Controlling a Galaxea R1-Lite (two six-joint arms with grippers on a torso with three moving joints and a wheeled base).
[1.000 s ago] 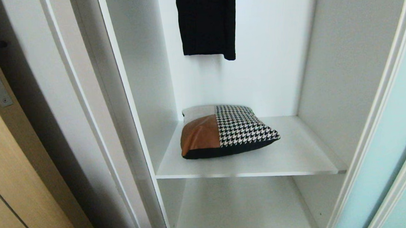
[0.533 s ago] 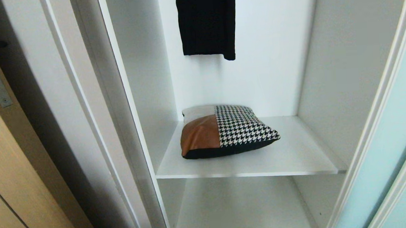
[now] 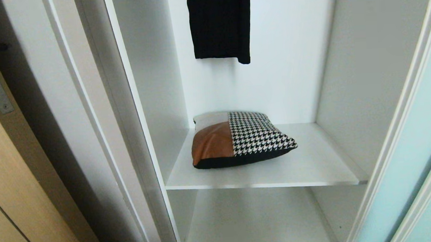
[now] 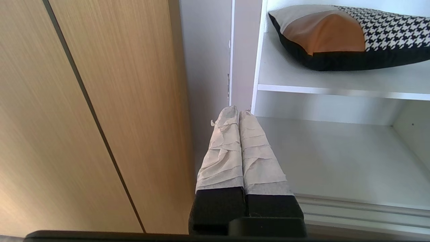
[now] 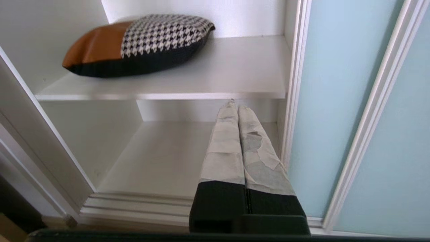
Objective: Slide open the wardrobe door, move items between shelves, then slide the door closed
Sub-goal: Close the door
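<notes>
Two grippers hang low outside the open wardrobe, fingers pressed together, holding nothing.
Left gripper [image 4: 238,112] points near the wardrobe's left side wall, beside a wood door [image 4: 84,111]; right gripper [image 5: 235,105] points at the lower shelf [image 5: 161,158], just beside the slid-aside door [image 5: 332,101]. The cushion [image 3: 239,138] lies at the upper shelf's [image 3: 315,163] back left corner, under a hanging black garment [image 3: 219,21].

Even, soft daylight fills the white laminate wardrobe interior [image 3: 290,56]. The square patchwork cushion [image 3: 239,138] throws a faint shadow toward six o'clock. Frames sharp; edge lines bow slightly.
</notes>
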